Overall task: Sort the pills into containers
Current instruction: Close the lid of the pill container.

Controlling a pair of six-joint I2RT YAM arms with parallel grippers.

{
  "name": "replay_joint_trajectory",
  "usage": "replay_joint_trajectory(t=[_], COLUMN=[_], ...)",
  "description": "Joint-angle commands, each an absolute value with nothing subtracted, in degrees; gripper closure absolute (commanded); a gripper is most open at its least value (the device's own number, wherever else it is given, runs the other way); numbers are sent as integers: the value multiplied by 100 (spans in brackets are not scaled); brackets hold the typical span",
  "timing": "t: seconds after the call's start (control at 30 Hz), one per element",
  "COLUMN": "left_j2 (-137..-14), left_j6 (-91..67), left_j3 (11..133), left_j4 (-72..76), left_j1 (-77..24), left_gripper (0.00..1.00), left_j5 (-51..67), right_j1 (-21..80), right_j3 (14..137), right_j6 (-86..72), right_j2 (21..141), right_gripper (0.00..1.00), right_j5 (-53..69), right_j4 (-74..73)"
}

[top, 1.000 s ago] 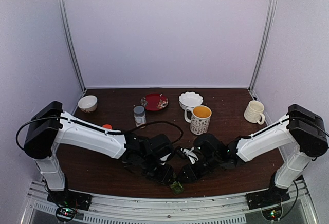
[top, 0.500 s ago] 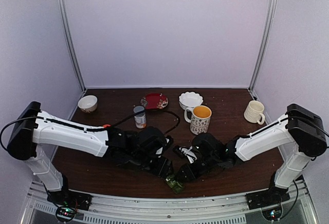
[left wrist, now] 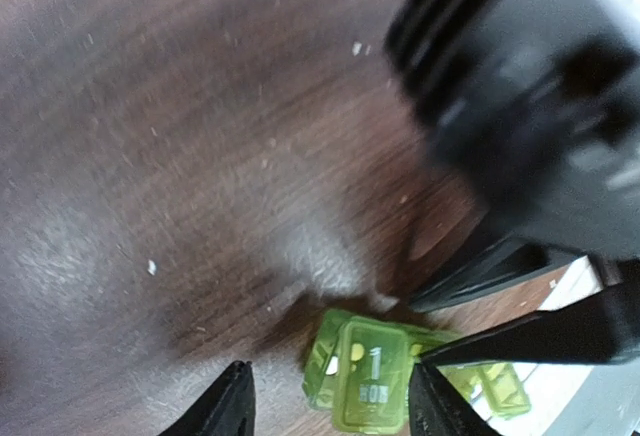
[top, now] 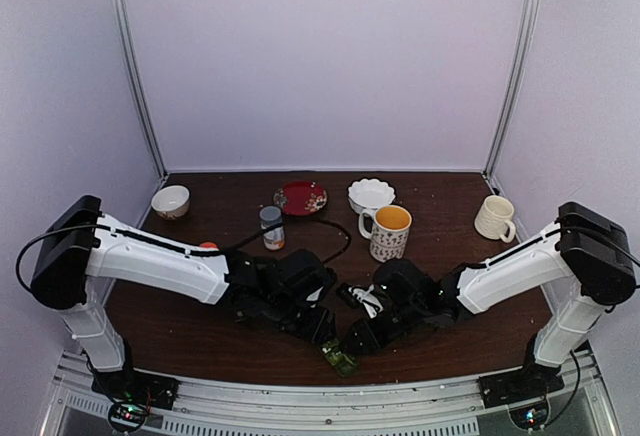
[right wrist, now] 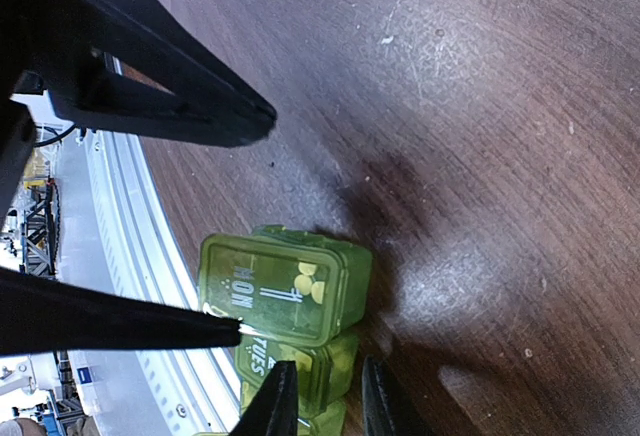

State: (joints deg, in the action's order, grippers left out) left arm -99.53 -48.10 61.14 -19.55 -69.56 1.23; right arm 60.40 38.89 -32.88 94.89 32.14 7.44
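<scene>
The green pill box [top: 341, 360] lies at the table's near edge between both arms. Its MON lid [right wrist: 262, 291] is at the left end, with the TUES lid [right wrist: 262, 354] beside it. A few pale round pills [right wrist: 310, 281] show through the MON lid, and in the left wrist view these pills [left wrist: 355, 353] sit near the lid's "1". My right gripper [right wrist: 330, 406] [top: 352, 341] stands narrow on the box at the TUES compartment. My left gripper [left wrist: 335, 411] [top: 322, 334] is open around the MON end, one fingertip [right wrist: 232, 329] touching that lid's edge.
Along the back stand a small bowl [top: 170, 201], a red plate [top: 301, 197], a white scalloped bowl [top: 371, 194], a patterned mug [top: 390, 231] and a cream mug [top: 494, 217]. A grey-capped bottle [top: 270, 226] is behind my left arm. A metal rail [top: 330, 396] borders the table.
My left arm swung out to the left, then came partly back, its gripper staying at the pill box. The box shifted slightly left. The right arm barely moved.
</scene>
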Motion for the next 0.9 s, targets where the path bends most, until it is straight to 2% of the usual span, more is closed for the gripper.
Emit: replay_joint_trajectory(t=[0.0, 0.3, 0.87], left_j2=[-10123, -10570, -10869], left_j6=[-4740, -4654, -4806], left_j3=[6208, 6520, 6632], left_j4=[-2155, -2762, -2992], left_j1=[-6951, -7199, -7364], left_gripper=[45, 49, 51], left_j5=[305, -121, -177], right_j1=[6117, 6139, 6179], right_j3=[3850, 3884, 3903], right_j6=[-3190, -3193, -3164], right_j2=[9666, 9716, 9768], right_gripper=[77, 78, 79], right_j5=[3041, 3059, 3023], right_j4=[288, 300, 246])
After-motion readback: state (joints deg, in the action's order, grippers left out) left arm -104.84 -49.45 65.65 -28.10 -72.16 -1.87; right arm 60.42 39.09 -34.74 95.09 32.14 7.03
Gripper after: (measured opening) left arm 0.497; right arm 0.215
